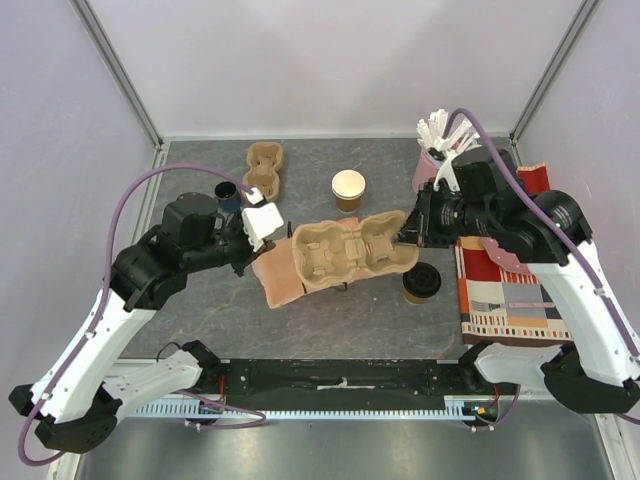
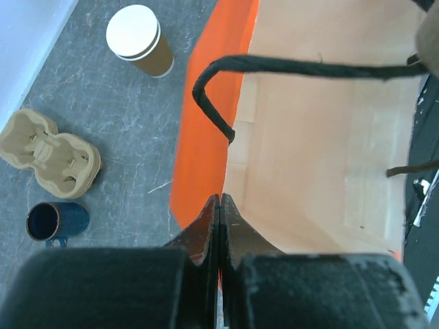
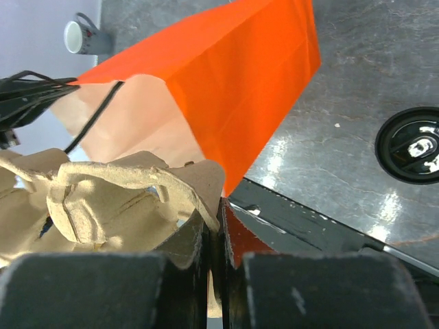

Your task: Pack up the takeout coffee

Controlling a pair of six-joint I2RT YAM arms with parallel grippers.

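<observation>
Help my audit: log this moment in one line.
left fingers shut on orange paper bag | right fingers shut on beige pulp cup carrier

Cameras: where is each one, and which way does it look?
Top external: above, behind the arms, looking down at the table; both arms show.
Left wrist: on left arm, sees left gripper pinching the orange bag.
Right wrist: on right arm, sees right gripper pinching the cup carrier.
Both wrist views show the orange bag.

Top camera looks steeply down on the whole table. Both wrist cameras sit close, facing the bag from opposite ends; right and top share the tray.
</observation>
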